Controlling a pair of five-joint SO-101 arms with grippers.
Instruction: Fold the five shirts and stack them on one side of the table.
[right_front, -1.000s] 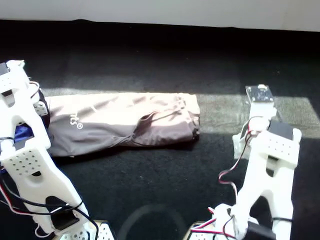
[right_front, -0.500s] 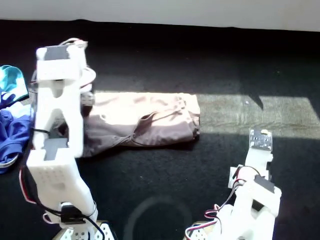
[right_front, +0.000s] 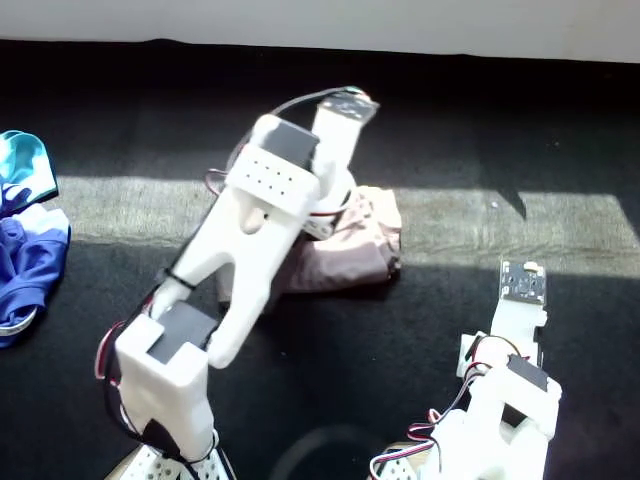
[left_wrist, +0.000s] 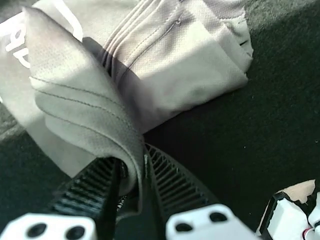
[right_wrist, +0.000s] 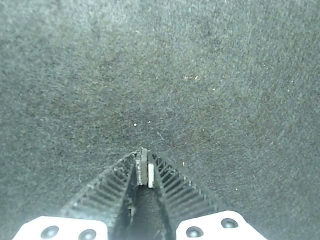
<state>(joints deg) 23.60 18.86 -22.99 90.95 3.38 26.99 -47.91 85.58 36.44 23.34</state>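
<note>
A grey shirt (right_front: 352, 258) lies mid-table, partly folded. My left arm (right_front: 265, 205) stretches across it from the near left. In the left wrist view my left gripper (left_wrist: 131, 165) is shut on a fold of the grey shirt (left_wrist: 185, 55), holding that flap lifted over the rest of the cloth. White print shows beside the flap's edge. My right arm (right_front: 520, 330) stands at the near right, apart from the shirt. My right gripper (right_wrist: 143, 165) is shut on nothing, its tips just above the bare black table (right_wrist: 200, 75).
A blue shirt (right_front: 25, 255) and a teal one (right_front: 25, 170) lie bunched at the table's left edge. A sunlit band (right_front: 520, 225) crosses the black table surface. A white wall runs along the far edge.
My left arm has swung from the left edge across to the middle, carrying the grey shirt's left end over toward its right end. The right arm drew back toward the near right, then stayed put.
</note>
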